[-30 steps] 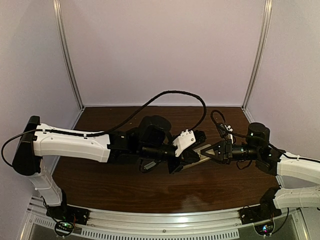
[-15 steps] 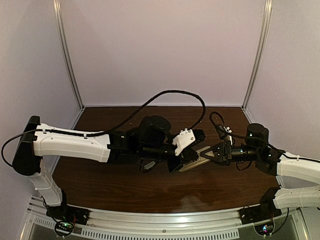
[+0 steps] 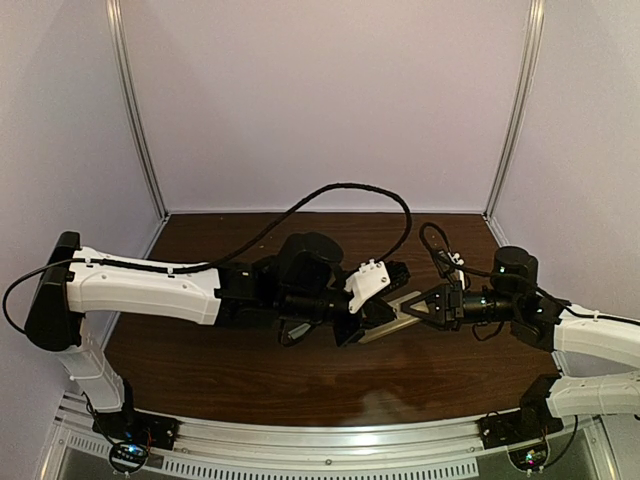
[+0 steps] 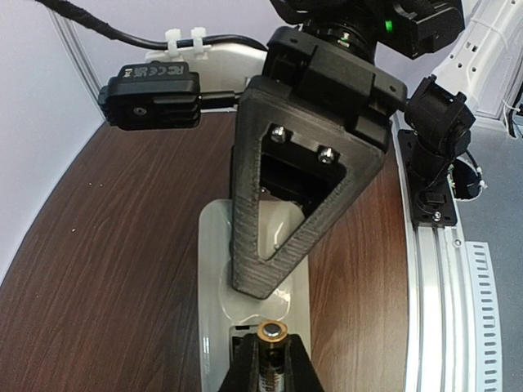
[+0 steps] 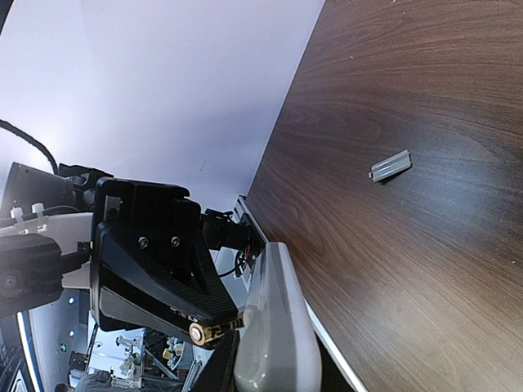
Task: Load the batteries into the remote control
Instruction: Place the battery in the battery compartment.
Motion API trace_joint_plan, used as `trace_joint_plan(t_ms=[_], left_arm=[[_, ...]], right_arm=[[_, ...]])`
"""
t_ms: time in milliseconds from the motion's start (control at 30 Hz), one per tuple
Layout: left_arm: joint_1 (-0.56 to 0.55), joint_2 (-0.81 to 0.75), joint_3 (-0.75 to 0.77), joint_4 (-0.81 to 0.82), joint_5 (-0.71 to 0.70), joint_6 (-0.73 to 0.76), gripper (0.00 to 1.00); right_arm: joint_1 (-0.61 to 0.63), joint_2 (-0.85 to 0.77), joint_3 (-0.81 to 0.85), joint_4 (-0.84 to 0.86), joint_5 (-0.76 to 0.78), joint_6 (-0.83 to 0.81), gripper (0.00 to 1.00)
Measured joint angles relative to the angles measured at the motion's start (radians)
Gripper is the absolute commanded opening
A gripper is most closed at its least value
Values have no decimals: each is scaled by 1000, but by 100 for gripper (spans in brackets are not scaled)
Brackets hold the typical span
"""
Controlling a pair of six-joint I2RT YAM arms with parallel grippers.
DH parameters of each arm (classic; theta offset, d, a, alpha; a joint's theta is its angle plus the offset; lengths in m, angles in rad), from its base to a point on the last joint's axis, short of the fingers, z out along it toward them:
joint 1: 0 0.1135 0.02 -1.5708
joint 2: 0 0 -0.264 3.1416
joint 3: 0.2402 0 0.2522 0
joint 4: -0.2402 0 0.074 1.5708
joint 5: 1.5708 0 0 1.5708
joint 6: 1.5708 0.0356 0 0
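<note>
In the left wrist view, my left gripper (image 4: 272,349) is shut on a gold battery (image 4: 272,333) with its silvery end facing the camera. The battery's tip sits at the open compartment in the back of the white remote control (image 4: 214,269). My right gripper (image 4: 265,273) grips the remote's far end with its black triangular fingers. The right wrist view shows the remote (image 5: 278,327) clamped in my right gripper (image 5: 274,371), raised off the table, with the battery (image 5: 204,331) touching its side. From above, both grippers (image 3: 372,318) (image 3: 412,306) meet at mid-table over the remote (image 3: 393,324).
A small grey battery cover (image 5: 390,166) lies loose on the dark wooden table (image 5: 425,269). A black cable (image 3: 340,186) loops over the back of the table. An aluminium rail (image 4: 437,278) runs along the near edge by the arm bases.
The right gripper has stayed still with the remote, while the left gripper and its battery have shifted slightly. Both grips are unchanged.
</note>
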Motion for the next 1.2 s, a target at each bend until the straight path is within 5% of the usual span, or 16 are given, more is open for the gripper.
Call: trace_joint_plan(t_ms=[400,967,1200], left_arm=[[0,0,0,-42,-24,0,1],[0,0,0,-55,-35,4,41],[0,-12,-10,-47,-17,15,45]], right_arm=[[0,0,0,-1,0,0,0],[0,16,0,-11,1,-7,0],[0,43,0,-49,4,-31,0]])
